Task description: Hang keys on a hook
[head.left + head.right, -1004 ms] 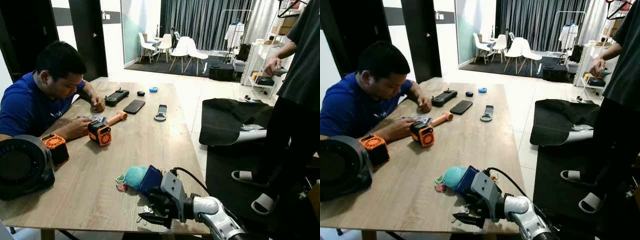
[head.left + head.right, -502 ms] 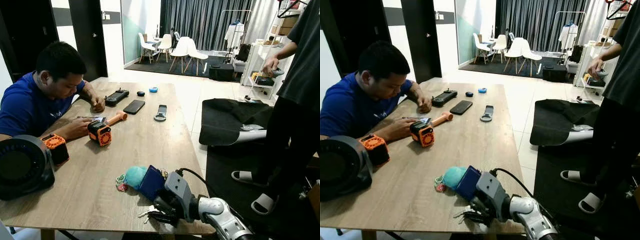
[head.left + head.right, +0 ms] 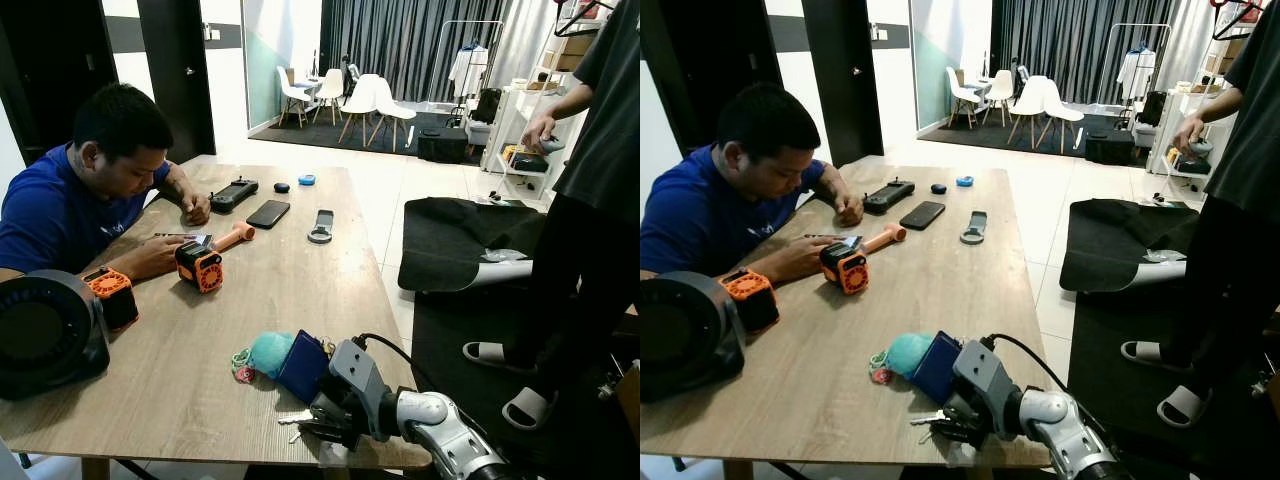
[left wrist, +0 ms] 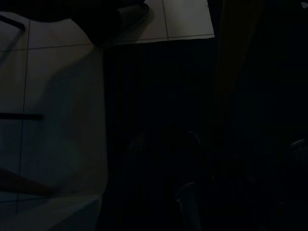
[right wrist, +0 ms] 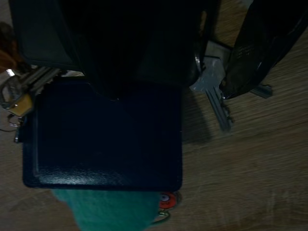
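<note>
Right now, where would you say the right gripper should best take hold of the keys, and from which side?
Probably at the key ring end, where the keys meet the blue wallet. They lie flat on the table edge, so the right gripper should come from above, fingers straddling the bunch rather than one thin blade.

Wooden table (image 3: 290, 290), light oak grain, lower left and centre of the frame. Pale tiled floor (image 3: 385, 185) running toward the upper centre. Black doors (image 3: 175, 70), upper left, set in a white wall. Dark curtains (image 3: 400, 40) across the far end. White chairs (image 3: 365, 100) grouped before them. Garment rack (image 3: 470, 60), upper right; white shelving (image 3: 520, 120) beside it. Black mat (image 3: 450, 240) on the floor, right of the table.
</note>
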